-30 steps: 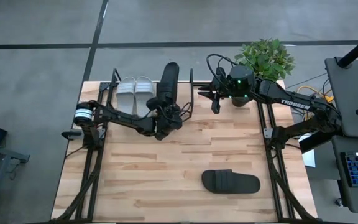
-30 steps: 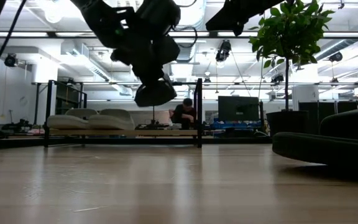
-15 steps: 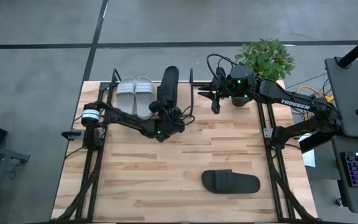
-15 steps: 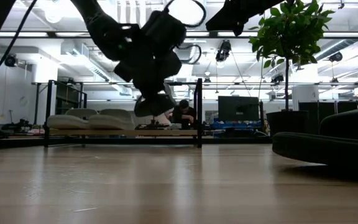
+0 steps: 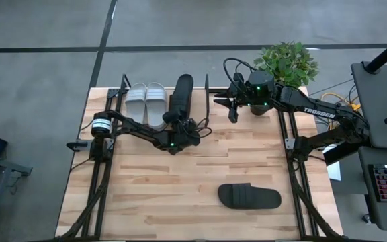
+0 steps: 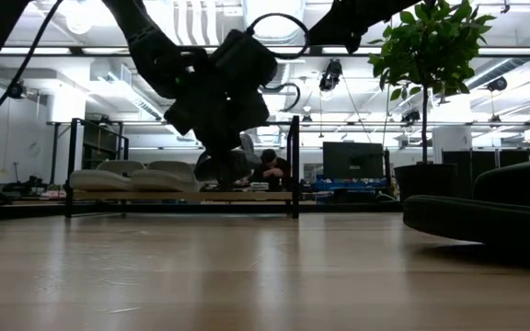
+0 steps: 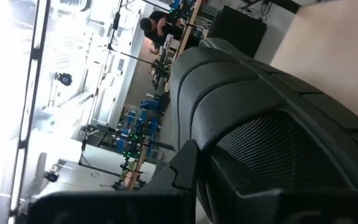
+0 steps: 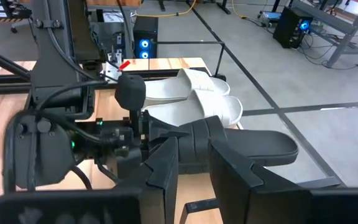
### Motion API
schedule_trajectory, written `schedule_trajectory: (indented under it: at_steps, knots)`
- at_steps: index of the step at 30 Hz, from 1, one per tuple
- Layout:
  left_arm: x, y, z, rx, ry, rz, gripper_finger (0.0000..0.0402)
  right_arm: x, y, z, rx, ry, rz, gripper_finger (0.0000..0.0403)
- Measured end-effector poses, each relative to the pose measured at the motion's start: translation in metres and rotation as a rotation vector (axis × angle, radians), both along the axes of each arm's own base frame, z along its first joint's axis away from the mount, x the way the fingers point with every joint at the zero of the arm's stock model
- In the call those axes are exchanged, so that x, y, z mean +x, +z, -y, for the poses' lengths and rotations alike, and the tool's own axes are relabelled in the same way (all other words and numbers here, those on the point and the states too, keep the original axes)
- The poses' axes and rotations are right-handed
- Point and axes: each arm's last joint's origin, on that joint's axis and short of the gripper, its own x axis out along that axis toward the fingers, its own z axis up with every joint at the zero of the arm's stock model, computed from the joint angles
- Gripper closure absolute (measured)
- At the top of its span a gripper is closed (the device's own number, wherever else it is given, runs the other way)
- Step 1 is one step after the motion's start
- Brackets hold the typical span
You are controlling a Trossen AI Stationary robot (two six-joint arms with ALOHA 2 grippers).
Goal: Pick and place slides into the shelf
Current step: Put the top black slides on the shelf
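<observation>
The shelf stands at the table's far left, with the white pair of slides lying on its board. My left gripper is shut on a black slide, which it holds just right of the white pair inside the shelf frame. Whether this slide touches the board does not show. A second black slide lies flat on the table near the front right. My right gripper hovers open beside the shelf's right end, with nothing between its fingers. My left gripper holds the black slide by its near end, pinched between the two fingers. The fingers come in about level from the table's near side and lie along the slide. The slide reaches away from them toward the far edge, roughly level.
A potted plant stands at the far right corner behind my right arm. The arms' black frames run along both table sides. Bare wood lies between the shelf and the near slide. A person sits in the room beyond.
My left gripper has sunk with the black slide, bringing it down from above the shelf to the level of the white pair, and has rolled slightly. It has stayed shut on the slide.
</observation>
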Motion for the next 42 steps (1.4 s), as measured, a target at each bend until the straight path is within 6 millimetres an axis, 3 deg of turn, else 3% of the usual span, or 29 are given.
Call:
schedule_trajectory:
  at_steps: [8, 33, 42]
  knots:
    - [-0.01, -0.013, 0.004, -0.012, -0.018, -0.069, 0.0401, 0.0, 0.0, 0.0, 0.0, 0.0, 0.0, 0.0334]
    - [-0.022, -0.024, 0.005, -0.055, -0.024, 0.009, 0.0401, 0.0, 0.0, 0.0, 0.0, 0.0, 0.0, 0.0328]
    - [-0.02, -0.025, 0.005, -0.157, -0.089, 0.019, 0.0344, 0.0, 0.0, 0.0, -0.001, 0.0, -0.001, 0.0327]
